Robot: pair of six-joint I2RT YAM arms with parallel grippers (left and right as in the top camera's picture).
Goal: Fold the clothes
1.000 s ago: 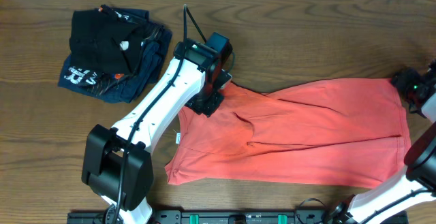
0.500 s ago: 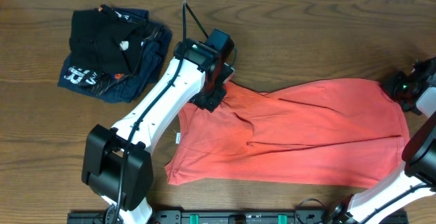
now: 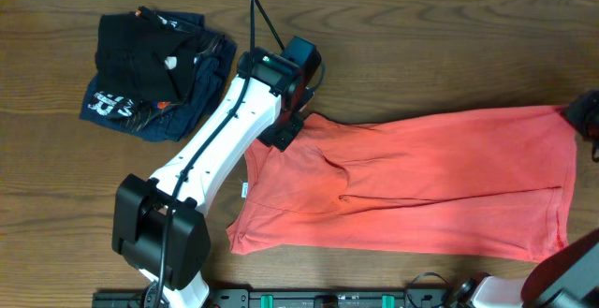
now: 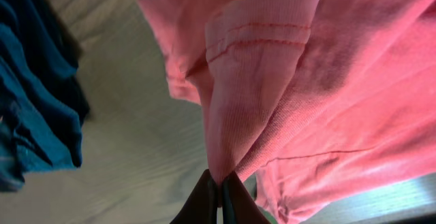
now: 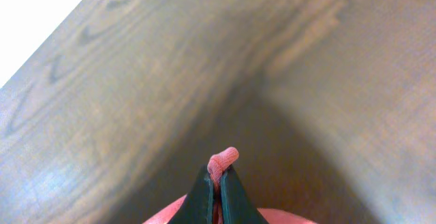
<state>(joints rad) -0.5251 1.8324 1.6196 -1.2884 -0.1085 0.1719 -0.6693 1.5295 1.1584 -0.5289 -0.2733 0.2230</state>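
Observation:
The clothes are a coral-red T-shirt (image 3: 412, 182) stretched sideways across the table, plain side up. My left gripper (image 3: 288, 121) is shut on its upper left corner; the left wrist view shows a hemmed fold of the shirt (image 4: 259, 67) pinched between the dark fingertips (image 4: 219, 190). My right gripper (image 3: 582, 113), at the right edge of the overhead view, is shut on the shirt's upper right corner. In the right wrist view a small roll of red fabric (image 5: 222, 161) sticks out from between the closed jaws above bare wood.
A pile of folded black and navy garments (image 3: 154, 65) lies at the back left, and its navy cloth (image 4: 34, 108) shows in the left wrist view. The left arm (image 3: 211, 158) slants across the shirt's left end. The table's front edge (image 3: 299, 294) runs just below the shirt.
The right gripper has shut on the shirt's upper right corner and pulled it right, stretching the shirt wider and flatter. The left gripper has shifted slightly up, still holding its corner.

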